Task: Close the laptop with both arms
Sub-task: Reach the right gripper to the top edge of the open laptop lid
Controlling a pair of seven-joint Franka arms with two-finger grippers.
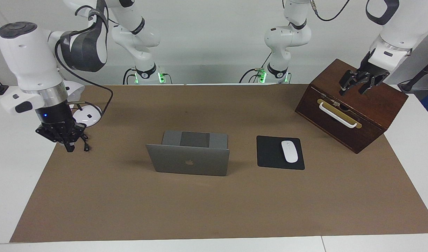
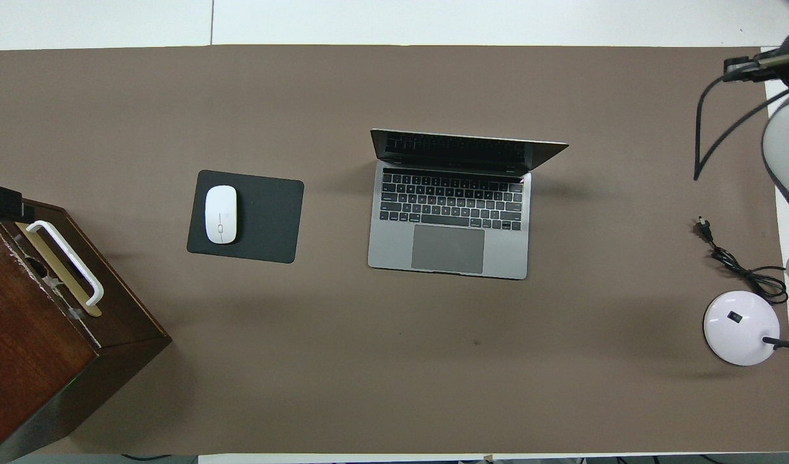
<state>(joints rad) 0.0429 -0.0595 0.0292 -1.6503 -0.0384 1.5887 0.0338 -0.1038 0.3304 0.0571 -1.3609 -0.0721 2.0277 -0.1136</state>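
The laptop [image 1: 191,154], thin silver-grey metal with a dark apple logo on its lid, stands open at the middle of the counter [image 1: 214,210], on a flat matte brown mat. Only the overhead view shows its black keys; both views show its smooth trackpad, and the facing view shows the lid's back.

Beside it, toward the left arm's end, lies a black rectangular mouse pad [image 1: 271,154] with a rounded white mouse [image 1: 289,151] on it. Farther along sits a dark wooden box [image 1: 354,108] with a white handle.

The left gripper [image 1: 356,90] hangs over the box, fingers apart, holding nothing. The right gripper [image 1: 70,141] hangs over the mat's edge at the right arm's end, fingertips together, empty, well away from a black cord [image 2: 723,254] near a white domed lamp base [image 2: 739,325]. Nothing stands between the grippers and the laptop.
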